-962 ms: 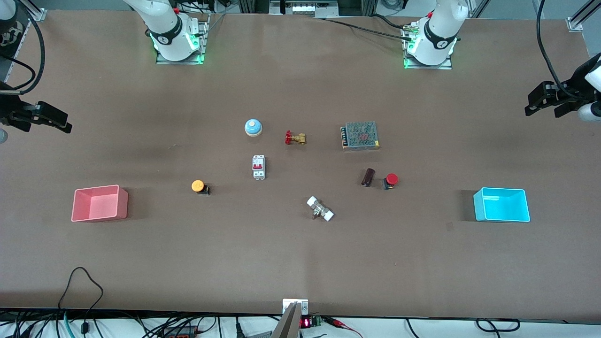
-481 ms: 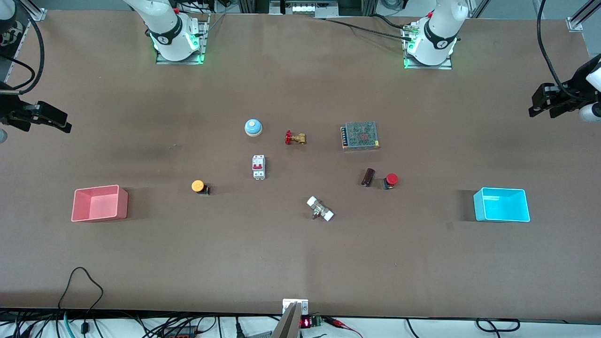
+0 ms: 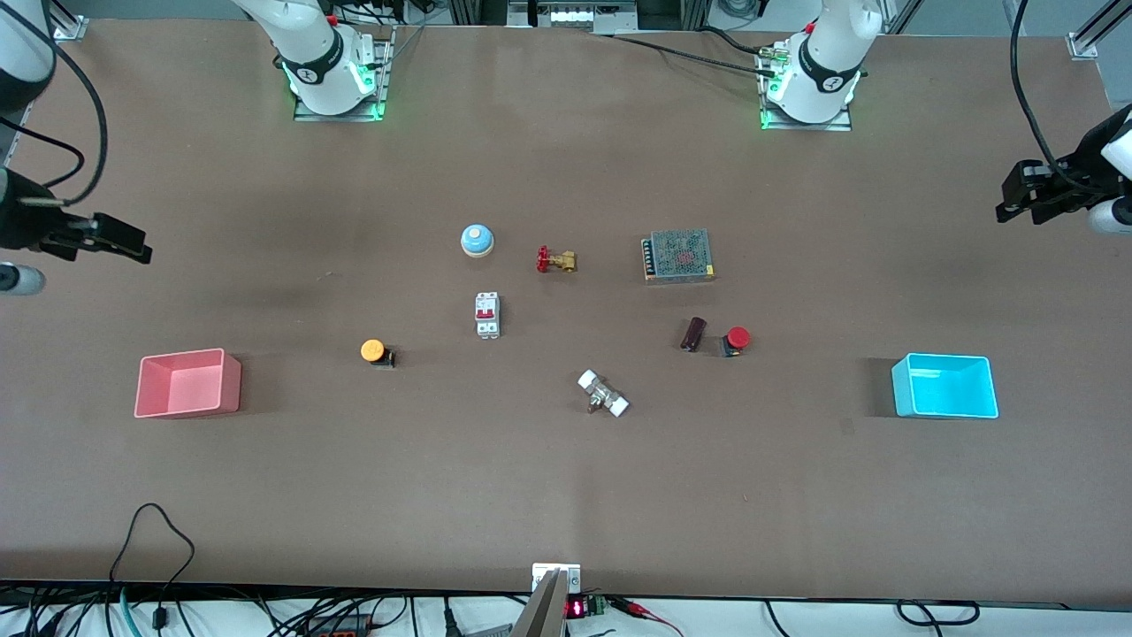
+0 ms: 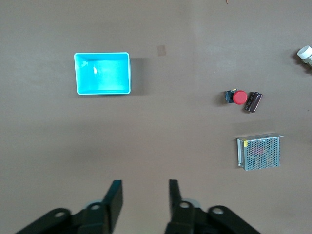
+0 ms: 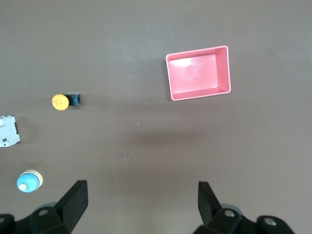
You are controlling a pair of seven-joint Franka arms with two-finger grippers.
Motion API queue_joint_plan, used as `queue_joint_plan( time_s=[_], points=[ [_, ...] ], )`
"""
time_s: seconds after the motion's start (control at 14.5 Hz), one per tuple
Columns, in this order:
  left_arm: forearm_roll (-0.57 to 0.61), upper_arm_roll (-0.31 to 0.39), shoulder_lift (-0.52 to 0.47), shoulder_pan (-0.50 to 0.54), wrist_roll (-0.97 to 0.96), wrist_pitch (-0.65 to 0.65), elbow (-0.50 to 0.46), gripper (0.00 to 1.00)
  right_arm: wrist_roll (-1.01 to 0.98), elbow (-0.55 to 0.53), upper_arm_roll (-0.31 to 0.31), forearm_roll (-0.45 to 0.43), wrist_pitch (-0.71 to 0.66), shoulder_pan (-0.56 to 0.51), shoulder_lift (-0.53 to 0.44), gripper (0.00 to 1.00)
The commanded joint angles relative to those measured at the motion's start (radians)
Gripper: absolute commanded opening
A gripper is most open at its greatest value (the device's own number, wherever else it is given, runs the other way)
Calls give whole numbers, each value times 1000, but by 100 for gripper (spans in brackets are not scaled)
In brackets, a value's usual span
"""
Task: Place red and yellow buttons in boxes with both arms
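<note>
The red button (image 3: pixel 736 339) stands on the table beside a dark cylinder; it also shows in the left wrist view (image 4: pixel 238 97). The orange-yellow button (image 3: pixel 375 351) stands toward the right arm's end, and shows in the right wrist view (image 5: pixel 59 102). The pink-red box (image 3: pixel 187 409) sits at the right arm's end, the cyan box (image 3: pixel 898 389) at the left arm's end. Both look empty in the wrist views: cyan box (image 4: pixel 102 91), pink-red box (image 5: pixel 200 92). My left gripper (image 3: pixel 1004 205) (image 4: pixel 145 195) is open, high over the table's end. My right gripper (image 3: pixel 141 250) (image 5: pixel 142 195) is open wide, high over its end.
In the middle stand a blue dome bell (image 3: pixel 477 240), a brass valve with red handle (image 3: pixel 555 260), a mesh-topped power supply (image 3: pixel 678 256), a white breaker (image 3: pixel 487 314), a dark cylinder (image 3: pixel 693 333) and a white-capped fitting (image 3: pixel 603 394).
My right gripper has moved a little inward over the table. My left gripper has stayed in place over its end. Nothing on the table has moved.
</note>
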Motion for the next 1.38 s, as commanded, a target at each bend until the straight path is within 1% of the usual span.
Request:
queue_joint_plan(
  time_s=[0.0,0.21,0.34,0.48,0.62,0.69,0.83,0.96,1.1,1.31],
  points=[
    [1,-5,4,-4,-1,-4,1,100,3,3,3,9,26,17,46,100],
    [-1,-11,39,-12,6,-10,9,100,8,3,3,35,83,63,110,100],
    [-1,-15,89,-36,4,-10,9,100,8,2,3,52,109,99,147,100],
    [-2,-18,134,-54,9,-1,14,100,8,3,3,49,120,142,187,100],
    [-19,-18,178,-93,-14,3,18,100,8,3,3,61,179,156,228,100],
    [-44,-18,194,-96,-28,16,17,100,8,3,3,70,209,173,254,100],
    [-91,-19,224,-100,-72,69,12,100,32,3,3,70,262,222,305,100],
    [-104,-18,272,-154,-146,132,9,100,98,3,3,69,321,259,357,100],
    [-111,-19,325,-202,-227,178,14,100,108,3,3,70,371,294,402,100],
    [-148,-18,410,-257,-301,282,10,100,135,2,3,72,414,302,454,100]
  ],
)
